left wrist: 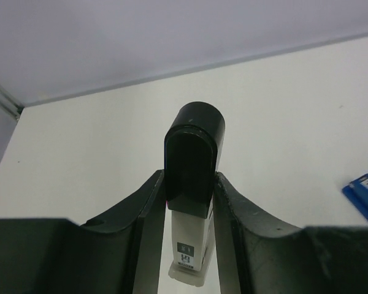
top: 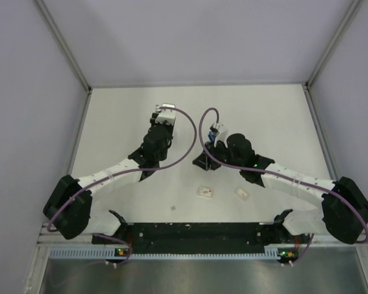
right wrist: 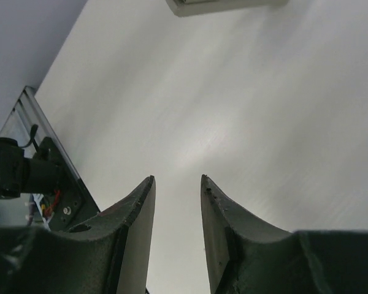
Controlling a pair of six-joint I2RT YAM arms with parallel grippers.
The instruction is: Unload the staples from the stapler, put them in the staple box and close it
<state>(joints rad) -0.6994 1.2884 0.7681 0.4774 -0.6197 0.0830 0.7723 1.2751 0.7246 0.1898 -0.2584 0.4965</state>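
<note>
Fingers [left wrist: 150, 220] of the left gripper [left wrist: 189, 177] are clamped on one black-capped white stapler [left wrist: 193, 153], which stands upright between them with a small printed label low on its white body. The right gripper [right wrist: 176, 179] has its two fingers spread, with only bare table [right wrist: 264, 122] in the gap.

There is one blue thing. It lies flat on the table at about 4 o'clock from the left gripper, apart from it and cut off by the right edge of the left wrist view. The corner that shows is bright blue with a white printed label.

From overhead, two small pale packets [top: 205, 192] [top: 241, 193] lie at about 6 o'clock from the grippers, between the two arms. One tiny speck [top: 173, 209] lies at their 7 o'clock.
</note>
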